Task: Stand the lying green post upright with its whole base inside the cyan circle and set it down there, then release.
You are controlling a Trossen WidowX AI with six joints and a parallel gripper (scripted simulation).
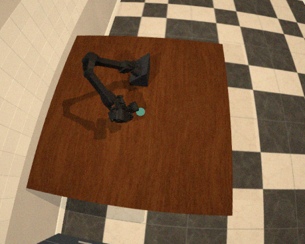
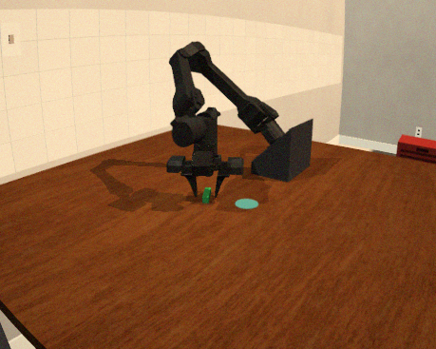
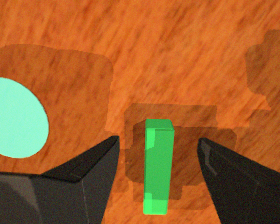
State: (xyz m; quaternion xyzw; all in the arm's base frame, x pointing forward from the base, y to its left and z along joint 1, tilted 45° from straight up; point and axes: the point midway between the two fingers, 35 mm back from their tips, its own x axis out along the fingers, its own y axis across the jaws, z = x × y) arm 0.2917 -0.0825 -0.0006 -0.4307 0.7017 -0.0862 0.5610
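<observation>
The green post (image 3: 158,167) lies flat on the wooden table, seen end-on in the exterior view (image 2: 206,195). My gripper (image 3: 158,143) is lowered over it, open, with one finger on each side of the post and clear gaps between fingers and post; in the exterior view the fingertips (image 2: 206,192) reach nearly to the table. The cyan circle (image 3: 17,118) is a flat disc on the table a short way beside the post, also visible in the exterior view (image 2: 247,203) and the top view (image 1: 141,112). In the top view the gripper (image 1: 122,113) hides the post.
The arm's dark wedge-shaped base (image 2: 284,152) stands behind the circle. A red box (image 2: 422,149) sits on the floor far right, off the table.
</observation>
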